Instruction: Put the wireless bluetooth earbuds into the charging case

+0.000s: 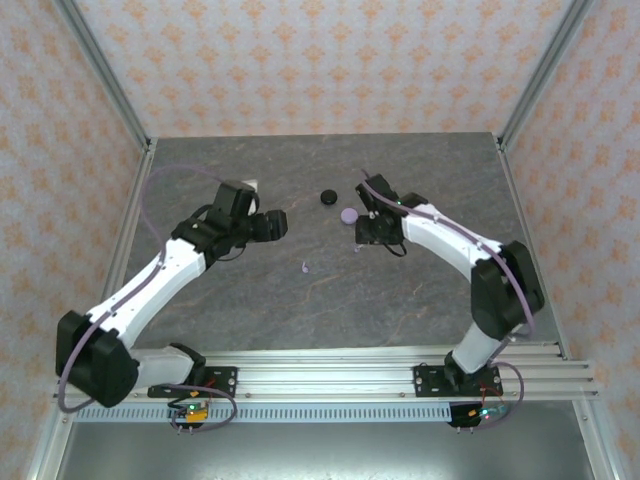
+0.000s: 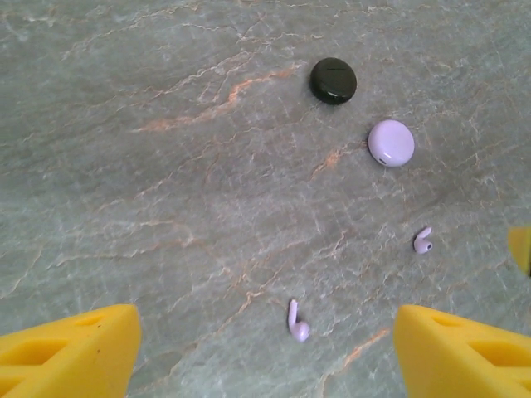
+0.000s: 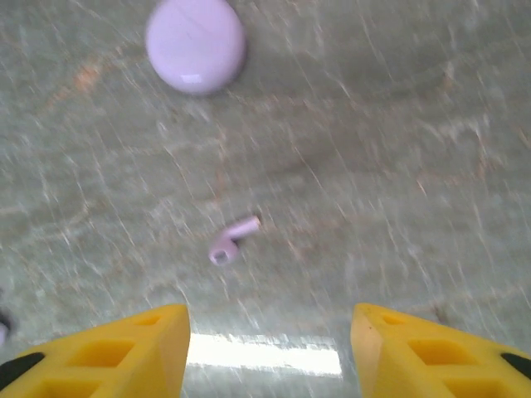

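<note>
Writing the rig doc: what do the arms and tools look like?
The left arm and right arm have white shells, black joints and a purple cable each. The left tool and right tool have yellow wedge fingers with slotted cut-outs.

Grey veined desk (image 1: 420, 290), patterned walls (image 1: 330, 60) on three sides, metal rail (image 1: 330, 372) along its near edge.
</note>
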Controlling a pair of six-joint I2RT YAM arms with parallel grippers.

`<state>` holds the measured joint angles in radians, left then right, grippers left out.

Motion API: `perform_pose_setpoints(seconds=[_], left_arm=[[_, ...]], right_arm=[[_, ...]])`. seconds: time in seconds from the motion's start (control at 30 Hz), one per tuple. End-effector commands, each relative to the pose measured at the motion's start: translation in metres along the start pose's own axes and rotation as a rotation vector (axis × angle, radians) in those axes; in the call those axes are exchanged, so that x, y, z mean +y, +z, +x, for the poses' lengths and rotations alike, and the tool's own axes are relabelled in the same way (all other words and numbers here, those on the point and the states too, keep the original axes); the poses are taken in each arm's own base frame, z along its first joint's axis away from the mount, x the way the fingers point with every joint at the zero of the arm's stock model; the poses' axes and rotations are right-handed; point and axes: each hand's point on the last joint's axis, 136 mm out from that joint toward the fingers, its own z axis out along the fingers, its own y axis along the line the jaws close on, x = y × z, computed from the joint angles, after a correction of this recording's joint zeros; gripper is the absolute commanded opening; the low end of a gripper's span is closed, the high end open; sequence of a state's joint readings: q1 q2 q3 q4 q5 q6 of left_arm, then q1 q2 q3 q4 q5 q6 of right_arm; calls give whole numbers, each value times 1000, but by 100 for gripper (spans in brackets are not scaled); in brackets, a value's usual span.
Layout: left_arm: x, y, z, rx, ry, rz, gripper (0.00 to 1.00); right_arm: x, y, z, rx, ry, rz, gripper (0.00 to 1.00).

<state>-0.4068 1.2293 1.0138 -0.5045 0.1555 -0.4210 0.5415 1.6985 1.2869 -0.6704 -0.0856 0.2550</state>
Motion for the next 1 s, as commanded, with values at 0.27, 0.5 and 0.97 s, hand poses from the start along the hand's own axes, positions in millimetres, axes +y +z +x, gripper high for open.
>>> perform_pose_setpoints(seconds=[0.27, 0.5, 0.97], left_arm=[[13, -22, 25, 49, 1, -33, 79], [16, -25, 32, 54, -1, -33, 79], [21, -28, 34, 52, -1, -46, 79]], right_arm=[[27, 50, -47, 90, -104, 38, 68], [27, 74, -57, 137, -100, 96, 81], [27, 107, -62, 191, -33, 132, 77]])
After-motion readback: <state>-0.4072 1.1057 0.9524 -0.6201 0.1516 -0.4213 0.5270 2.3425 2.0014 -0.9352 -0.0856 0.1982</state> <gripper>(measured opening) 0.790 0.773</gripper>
